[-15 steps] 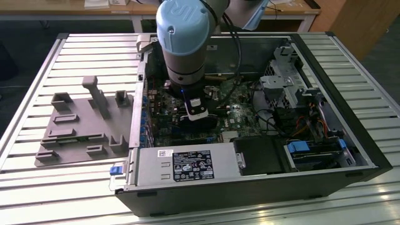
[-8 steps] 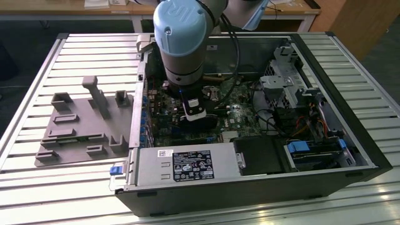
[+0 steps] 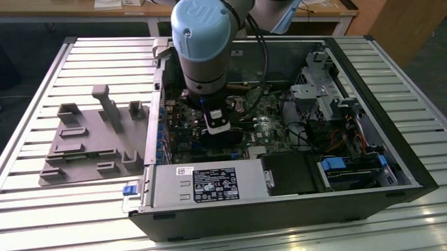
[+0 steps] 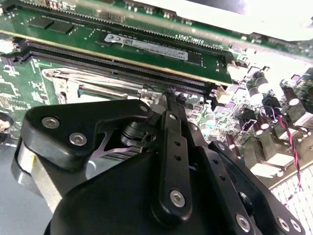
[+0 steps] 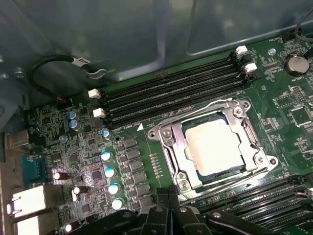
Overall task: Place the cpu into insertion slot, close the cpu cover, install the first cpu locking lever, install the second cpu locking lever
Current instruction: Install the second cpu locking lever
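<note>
The cpu (image 5: 215, 144), a pale silver square, lies in the insertion slot (image 5: 222, 172) on the green board. The cpu cover (image 5: 168, 147), a silver frame, lies down flat around it. Thin wire levers run along two sides of the frame; whether they are hooked I cannot tell. My gripper (image 5: 169, 196) hovers just off one corner of the socket with its black fingers together and nothing visible between them. In the second wrist view the gripper (image 4: 172, 98) ends close to the socket's metal rim (image 4: 63, 81). The exterior view has the gripper (image 3: 218, 130) reaching down into the open computer case (image 3: 391, 151).
Long black memory slots (image 5: 171, 93) run beside the socket, and more flank its other side (image 5: 274, 196). Capacitors (image 5: 110, 171) stand near the gripper. A power supply (image 3: 202, 188), drive cage (image 3: 328, 94) and cables crowd the case. A grey fixture plate (image 3: 91, 141) lies on the exterior view's left.
</note>
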### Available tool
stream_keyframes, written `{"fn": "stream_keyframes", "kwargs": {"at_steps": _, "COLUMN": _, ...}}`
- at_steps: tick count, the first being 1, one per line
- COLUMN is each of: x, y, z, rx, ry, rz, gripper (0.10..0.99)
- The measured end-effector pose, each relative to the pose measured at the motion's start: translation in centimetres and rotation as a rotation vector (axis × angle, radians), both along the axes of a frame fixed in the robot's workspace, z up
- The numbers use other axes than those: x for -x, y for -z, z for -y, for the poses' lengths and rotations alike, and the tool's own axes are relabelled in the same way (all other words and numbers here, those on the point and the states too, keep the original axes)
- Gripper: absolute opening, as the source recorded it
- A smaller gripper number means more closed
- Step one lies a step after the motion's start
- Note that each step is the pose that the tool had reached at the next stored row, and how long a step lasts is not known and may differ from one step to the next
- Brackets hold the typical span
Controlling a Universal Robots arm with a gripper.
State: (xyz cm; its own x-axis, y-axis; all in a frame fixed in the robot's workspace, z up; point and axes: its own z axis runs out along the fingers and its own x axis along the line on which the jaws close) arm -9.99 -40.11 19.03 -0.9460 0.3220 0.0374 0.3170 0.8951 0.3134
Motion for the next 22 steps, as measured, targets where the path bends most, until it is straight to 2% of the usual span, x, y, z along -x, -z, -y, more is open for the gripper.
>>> {"fn": "stream_keyframes", "kwargs": {"at_steps": 7, "x": 0.0, "y": -1.24, "z": 0.01, "rx": 0.002, "ry": 0.0, "rz": -0.0004, "gripper": 0.102}}
{"fn": "stream_keyframes", "kwargs": {"at_steps": 11, "x": -0.17, "y": -1.64, "z": 0.01, "rx": 0.016, "ry": 0.001, "rz": -0.0011, "gripper": 0.102}}
{"fn": "stream_keyframes", "kwargs": {"at_steps": 14, "x": -0.85, "y": -1.72, "z": 0.01, "rx": 0.021, "ry": 0.002, "rz": -0.0028, "gripper": 0.102}}
{"fn": "stream_keyframes", "kwargs": {"at_steps": 22, "x": -3.19, "y": -1.74, "z": 0.01, "rx": 0.022, "ry": 0.002, "rz": -0.0067, "gripper": 0.102}}
